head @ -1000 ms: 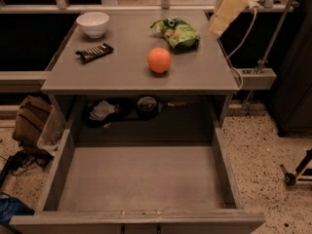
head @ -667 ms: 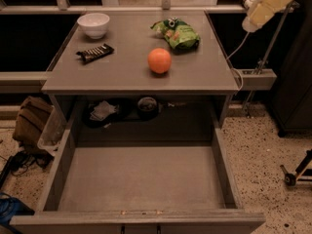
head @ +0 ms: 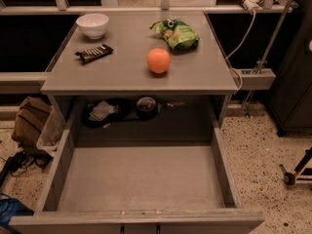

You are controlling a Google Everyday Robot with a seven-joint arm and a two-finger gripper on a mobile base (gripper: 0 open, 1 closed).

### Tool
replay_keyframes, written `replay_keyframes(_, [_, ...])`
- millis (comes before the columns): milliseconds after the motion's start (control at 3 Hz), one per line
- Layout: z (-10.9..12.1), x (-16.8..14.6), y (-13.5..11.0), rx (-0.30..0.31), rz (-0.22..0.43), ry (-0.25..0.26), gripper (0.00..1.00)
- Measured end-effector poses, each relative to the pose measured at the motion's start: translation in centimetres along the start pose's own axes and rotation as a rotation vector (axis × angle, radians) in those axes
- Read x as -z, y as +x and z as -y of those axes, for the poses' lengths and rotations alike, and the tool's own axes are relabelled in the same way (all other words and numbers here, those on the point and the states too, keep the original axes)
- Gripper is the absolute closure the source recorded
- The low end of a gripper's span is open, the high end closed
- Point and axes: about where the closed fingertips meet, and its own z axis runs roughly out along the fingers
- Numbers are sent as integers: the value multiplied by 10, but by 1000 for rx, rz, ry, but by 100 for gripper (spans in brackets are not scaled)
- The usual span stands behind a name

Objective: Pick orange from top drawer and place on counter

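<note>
The orange (head: 158, 61) rests on the counter (head: 136, 74), right of centre, just in front of a green chip bag (head: 176, 33). The top drawer (head: 141, 179) is pulled fully open below, with a bare grey floor. The gripper is out of the camera view; no part of the arm shows.
A white bowl (head: 92, 25) stands at the counter's back left, with a dark snack bar (head: 94, 53) in front of it. A dark recess under the counter holds clutter (head: 105, 111). A white cable and power strip (head: 248, 1) hang at the back right. Bags lie on the floor at left (head: 29, 123).
The arm's pale gripper, seen at the upper right earlier, has moved up and right and left the view. The orange has not moved.
</note>
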Motion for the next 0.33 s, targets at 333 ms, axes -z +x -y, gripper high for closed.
replay_keyframes(333, [-5,-2,13,-17,-8,9,0])
